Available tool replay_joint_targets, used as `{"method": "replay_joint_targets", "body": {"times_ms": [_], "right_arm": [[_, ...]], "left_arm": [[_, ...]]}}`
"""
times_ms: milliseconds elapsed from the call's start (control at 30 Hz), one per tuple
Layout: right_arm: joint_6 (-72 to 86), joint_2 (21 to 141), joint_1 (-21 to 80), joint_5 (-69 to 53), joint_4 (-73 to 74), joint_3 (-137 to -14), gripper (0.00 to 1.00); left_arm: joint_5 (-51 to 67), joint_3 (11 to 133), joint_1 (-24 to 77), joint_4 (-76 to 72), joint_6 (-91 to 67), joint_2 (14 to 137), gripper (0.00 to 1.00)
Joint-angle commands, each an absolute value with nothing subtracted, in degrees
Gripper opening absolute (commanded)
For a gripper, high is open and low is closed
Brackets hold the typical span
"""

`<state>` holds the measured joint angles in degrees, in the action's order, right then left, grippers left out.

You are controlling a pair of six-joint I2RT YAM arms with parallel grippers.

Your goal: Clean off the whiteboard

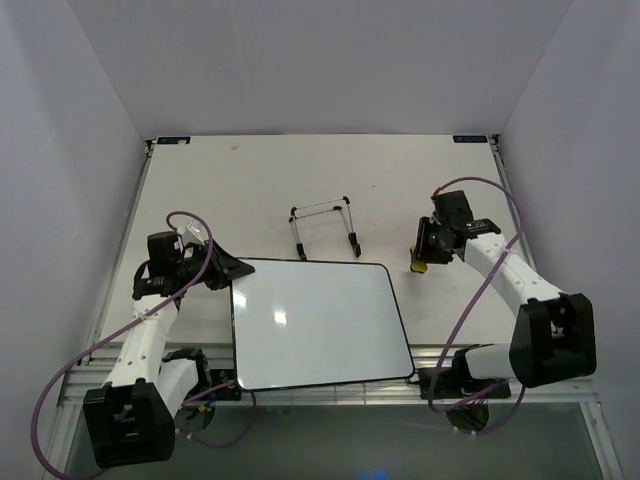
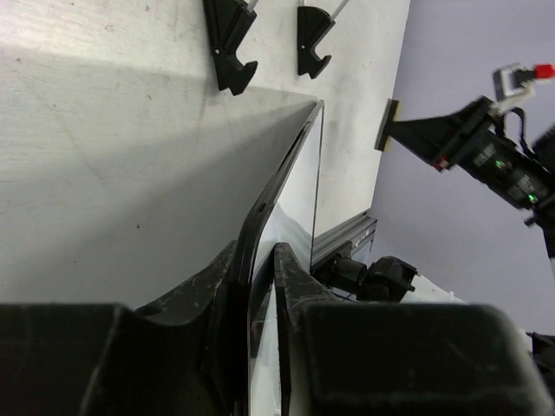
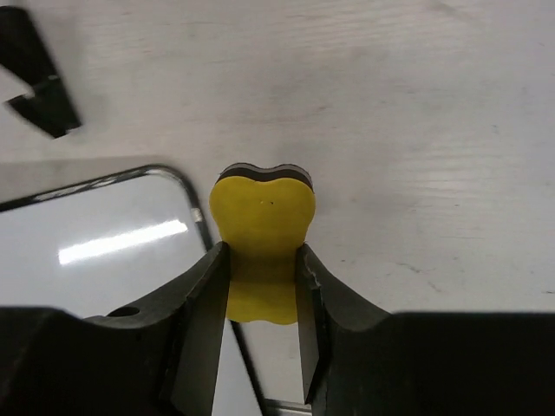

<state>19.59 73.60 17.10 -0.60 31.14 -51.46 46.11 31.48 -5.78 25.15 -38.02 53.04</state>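
Whiteboard (image 1: 320,325): held tilted over worktop (image 1: 260,180), near edge, centre. Face blank white with no marks visible, so erasing appears complete; little seems left beyond letting go.
Left pincer (image 2: 256,260): arm low, reaching in sideways, clenched on the board's left rim.
Right pincer (image 3: 263,260): arm bent, grasping yellow eraser (image 3: 263,204) just off the far right corner.
Wire easel stand (image 1: 322,228): beyond the board.

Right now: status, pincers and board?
Left pincer shut on whiteboard, left edge. Right pincer shut on yellow eraser, off the board. Board looks clean; wire stand behind it.
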Motion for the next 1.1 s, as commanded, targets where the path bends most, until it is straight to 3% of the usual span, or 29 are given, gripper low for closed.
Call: {"method": "replay_joint_targets", "body": {"times_ms": [0,300,667,1067], "right_arm": [[14.8,79.3,11.9,3.9,32.8,-52.5,0.24],[7.2,95.5,7.7,5.2,29.6,-60.9,0.25],[5.4,96.2,7.6,2.1,30.2,-60.8,0.63],[6.8,87.0,7.5,3.0,35.5,-60.8,0.65]], "left_arm": [[49.7,31.2,-5.2,22.8,-37.1,51.7,0.00],[52.4,30.8,-4.8,21.3,-39.5,50.8,0.00],[55.1,29.4,-4.7,18.7,-41.5,51.2,0.00],[56.4,29.8,-4.7,14.3,-44.7,48.2,0.00]]}}
